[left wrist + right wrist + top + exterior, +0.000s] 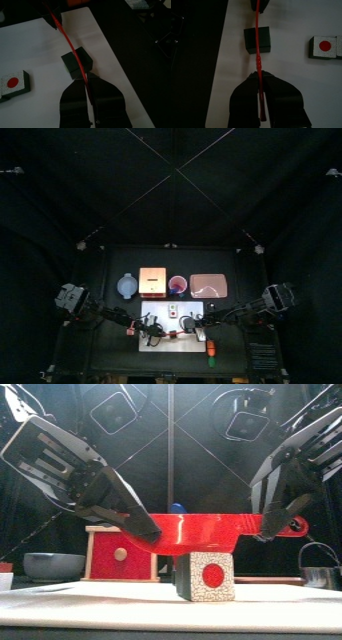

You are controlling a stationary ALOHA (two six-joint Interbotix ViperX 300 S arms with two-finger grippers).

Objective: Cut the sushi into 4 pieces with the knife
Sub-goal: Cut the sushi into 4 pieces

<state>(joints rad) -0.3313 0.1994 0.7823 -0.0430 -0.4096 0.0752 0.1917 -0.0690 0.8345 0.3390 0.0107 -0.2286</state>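
A red toy knife [201,531] hangs level across the white cutting board [174,344], held at both ends. My left gripper [144,536] is shut on its blade tip and my right gripper [271,527] on its handle. The blade's lower edge sits on top of a dark green sushi block [205,577], whose speckled white end face has a red dot. In the left wrist view the knife [72,47] runs over a dark block [75,65]. In the right wrist view it [256,50] crosses a block [257,39]. A separate piece [13,84] [326,46] lies to the side.
Behind the board stand a blue-grey bowl [128,285], the wooden box with its red drawer front [154,285], a red cup [178,284] and the pink tray [209,285]. A small metal pail [318,570] shows at the front view's right.
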